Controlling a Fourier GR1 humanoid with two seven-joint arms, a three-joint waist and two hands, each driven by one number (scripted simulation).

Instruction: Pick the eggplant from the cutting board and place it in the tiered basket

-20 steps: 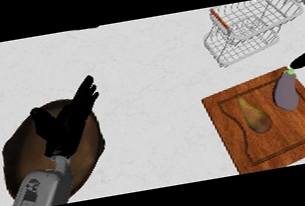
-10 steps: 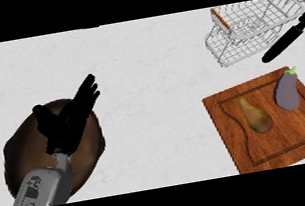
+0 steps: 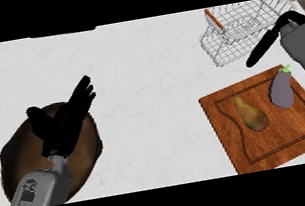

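White counter (image 3: 142, 66) fills the view. Wooden cutting board (image 3: 281, 136) sits near right, a groove running round its edge. A dark brown round dish (image 3: 16, 163) sits near left. The wire tiered basket (image 3: 231, 41) is far right, just beyond the board and apart from it. Right hand (image 3: 266, 46) comes in from the right edge on a grey forearm and hangs over the counter between basket and board. Its fingers are straight and together, pointing near-left, holding nothing and clear of the eggplant. Left hand (image 3: 65, 122) rests over the brown dish with fingers up and spread, released, nothing in it. Eggplant (image 3: 283, 90) lies on the board's far-right part, inside the groove. It is dark purple with a slightly greyish sheen, a plump teardrop shape, with a small green cap at the far end pointing toward the right forearm. A yellow-brown pear-shaped item (image 3: 252, 114) lies just left of it on the board, not touching; can't tell what it is.
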